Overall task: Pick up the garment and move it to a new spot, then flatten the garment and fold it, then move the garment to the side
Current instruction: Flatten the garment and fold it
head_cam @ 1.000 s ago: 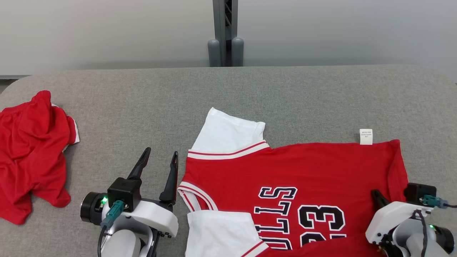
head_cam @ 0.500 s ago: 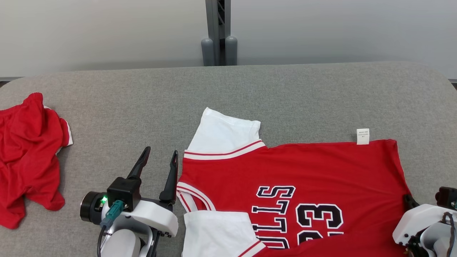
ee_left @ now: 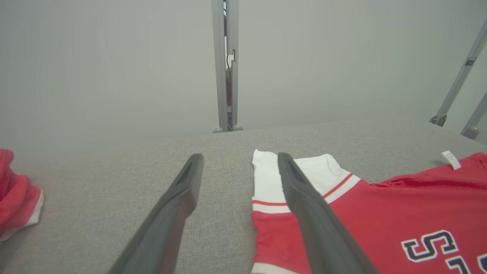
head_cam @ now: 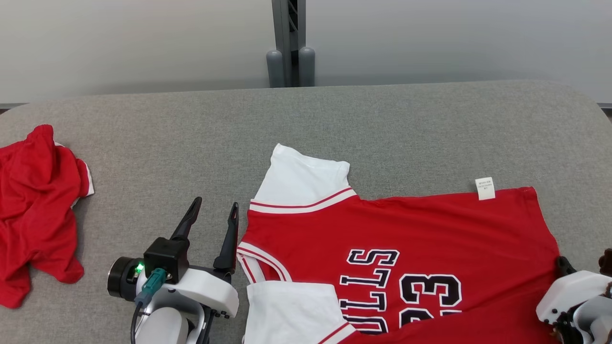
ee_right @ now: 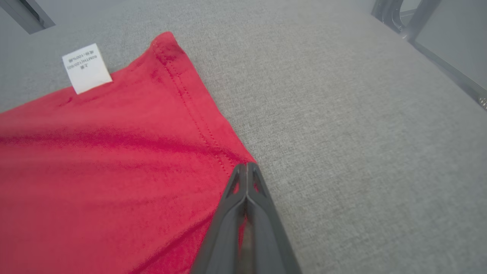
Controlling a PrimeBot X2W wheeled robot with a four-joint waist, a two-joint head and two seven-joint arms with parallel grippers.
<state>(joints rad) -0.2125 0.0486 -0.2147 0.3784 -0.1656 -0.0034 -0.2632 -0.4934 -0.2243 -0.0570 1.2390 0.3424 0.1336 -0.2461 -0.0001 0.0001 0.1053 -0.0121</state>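
Note:
The garment point(head_cam: 406, 229) is a red jersey with white sleeves and black-and-white lettering, spread flat on the grey table point(head_cam: 382, 119), collar end to the left. My right gripper point(head_cam: 563, 263) is shut on the garment's hem at the right edge. In the right wrist view the closed tips point(ee_right: 246, 165) pinch the stitched red hem point(ee_right: 190, 106), and red cloth shows between the fingers. My left gripper point(head_cam: 215, 204) stands open just left of the collar, holding nothing. In the left wrist view its right finger point(ee_left: 304, 198) overlaps the far white sleeve point(ee_left: 266, 175).
A second red garment point(head_cam: 33, 210) lies crumpled at the table's left edge. A white care tag point(head_cam: 485, 188) sticks out from the jersey's far edge. A grey post point(head_cam: 285, 43) stands behind the table. Bare table stretches beyond the jersey and to its right.
My right gripper has drawn back toward the right with the hem, stretching the jersey's right edge outward. The head camera has shifted slightly. The left gripper holds still.

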